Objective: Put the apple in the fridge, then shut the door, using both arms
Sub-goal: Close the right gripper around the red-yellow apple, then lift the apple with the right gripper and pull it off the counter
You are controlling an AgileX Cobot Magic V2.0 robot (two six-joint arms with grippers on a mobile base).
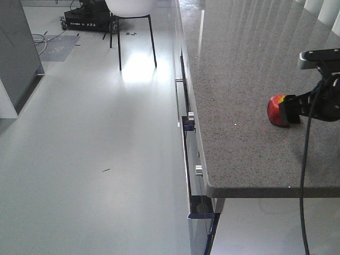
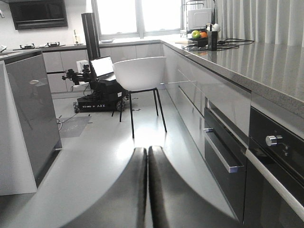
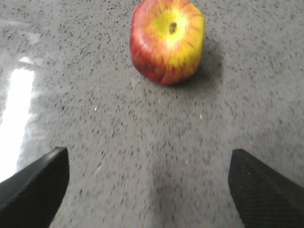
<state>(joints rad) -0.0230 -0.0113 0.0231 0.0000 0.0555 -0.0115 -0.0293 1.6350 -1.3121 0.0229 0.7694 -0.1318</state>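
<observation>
Front view: shows the apple (image 1: 277, 110) resting on the speckled grey countertop (image 1: 239, 79), right gripper (image 1: 292, 110) just beside it.
Left wrist view: shows the left gripper (image 2: 147, 156) pinched narrow, pads together, above the floor (image 2: 95, 156).
Right wrist view: shows fingers (image 3: 38, 185) spread wide, empty, apple ahead, untouched.

Front view: apple (image 1: 275, 110) right side hidden behind right pincer (image 1: 290, 110); arm (image 1: 324, 101) cut by right edge. Chair (image 1: 132, 7) seat cropped at top.
Right wrist view: only the pincer's fingertips (image 3: 35, 183) show, rest cut off below.
Left wrist view: left pincer (image 2: 147, 161) blurred, cropped at bottom. Fruit (image 2: 195, 34) at far end of table (image 2: 266, 61) small but identifiable: a green apple and an orange.
</observation>
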